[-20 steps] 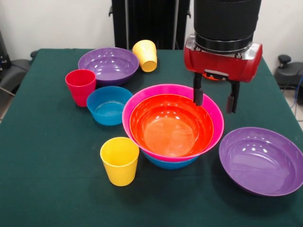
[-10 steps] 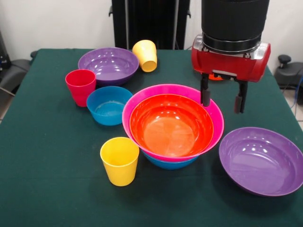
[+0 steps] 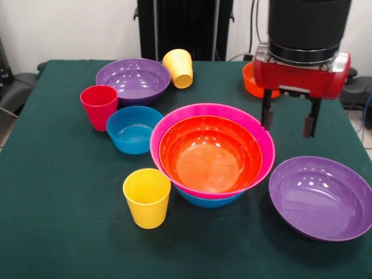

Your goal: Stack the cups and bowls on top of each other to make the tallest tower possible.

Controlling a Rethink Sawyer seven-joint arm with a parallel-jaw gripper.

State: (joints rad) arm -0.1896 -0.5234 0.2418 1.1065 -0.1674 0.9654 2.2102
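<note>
The tower stands mid-table: an orange bowl (image 3: 210,154) nested in the big pink bowl (image 3: 263,145), which rests on a blue bowl (image 3: 208,201). My gripper (image 3: 288,121) hangs open and empty just right of the pink rim, above the table. A wide purple bowl (image 3: 321,197) lies at the front right, below the gripper. A second purple bowl (image 3: 133,80) sits at the back left, with a yellow cup (image 3: 179,68) on its side beside it. A red-pink cup (image 3: 99,107), a loose blue bowl (image 3: 133,129) and an upright yellow cup (image 3: 147,197) stand left of the tower. Another orange bowl (image 3: 251,81) peeks out behind the gripper.
A dark green cloth (image 3: 58,221) covers the table. Black equipment (image 3: 185,26) stands behind the far edge.
My gripper has moved right, off the pink bowl's rim, staying open. The orange bowl behind it has come into sight.
</note>
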